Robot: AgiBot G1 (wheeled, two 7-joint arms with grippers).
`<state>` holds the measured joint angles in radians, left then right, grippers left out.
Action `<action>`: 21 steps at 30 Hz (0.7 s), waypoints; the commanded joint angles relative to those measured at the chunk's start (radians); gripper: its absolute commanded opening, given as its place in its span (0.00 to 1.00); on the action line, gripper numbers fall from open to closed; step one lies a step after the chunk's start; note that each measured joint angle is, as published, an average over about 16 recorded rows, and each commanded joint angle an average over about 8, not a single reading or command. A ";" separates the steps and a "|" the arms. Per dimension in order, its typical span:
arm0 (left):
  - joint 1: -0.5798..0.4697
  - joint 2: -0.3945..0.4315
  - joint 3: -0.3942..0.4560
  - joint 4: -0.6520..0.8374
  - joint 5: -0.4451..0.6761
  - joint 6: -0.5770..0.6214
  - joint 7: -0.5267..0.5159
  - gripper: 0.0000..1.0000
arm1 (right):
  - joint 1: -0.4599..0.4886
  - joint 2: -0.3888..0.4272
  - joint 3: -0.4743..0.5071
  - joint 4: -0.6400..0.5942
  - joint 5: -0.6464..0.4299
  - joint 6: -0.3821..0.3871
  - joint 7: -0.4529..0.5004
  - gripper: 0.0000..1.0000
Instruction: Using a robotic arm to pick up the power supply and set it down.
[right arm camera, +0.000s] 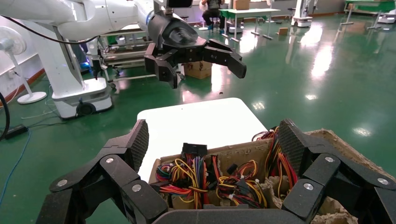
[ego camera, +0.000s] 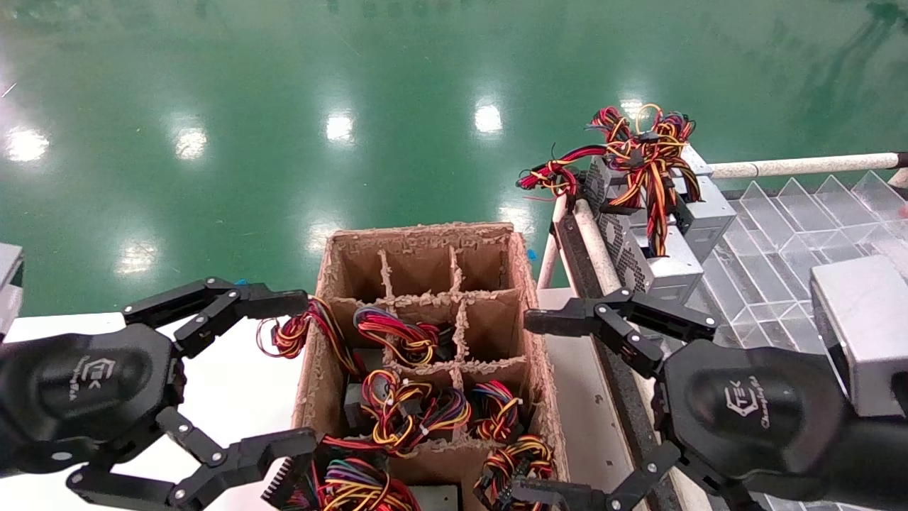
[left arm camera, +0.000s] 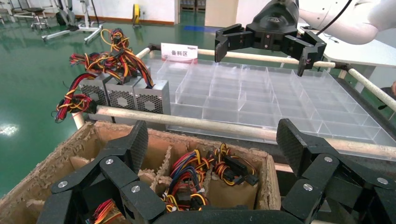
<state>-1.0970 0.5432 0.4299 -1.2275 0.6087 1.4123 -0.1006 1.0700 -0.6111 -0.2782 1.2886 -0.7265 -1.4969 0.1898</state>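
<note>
- Power supplies (ego camera: 642,234) stand in a row beyond the right gripper (ego camera: 567,404), on the clear tray's (ego camera: 773,241) near corner.
- Both grippers hang spread and empty, flanking the cardboard box (ego camera: 425,341); left gripper (ego camera: 284,376) over the white table (ego camera: 234,397).
- Glossy green floor (ego camera: 284,106) lies beyond.

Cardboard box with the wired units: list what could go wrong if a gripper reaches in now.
1. Loose wire bundles fill the cardboard box; the open left gripper or right gripper could snag wires rather than a power supply.
2. The dividers look frayed and cells narrow, so fingers may jam or tear cardboard.
</note>
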 commanded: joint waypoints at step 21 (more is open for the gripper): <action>0.000 0.000 0.000 0.000 0.000 0.000 0.000 1.00 | 0.005 0.000 -0.001 -0.006 -0.004 0.002 -0.004 1.00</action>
<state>-1.0970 0.5432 0.4299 -1.2275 0.6087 1.4122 -0.1006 1.0750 -0.6110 -0.2796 1.2829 -0.7305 -1.4953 0.1860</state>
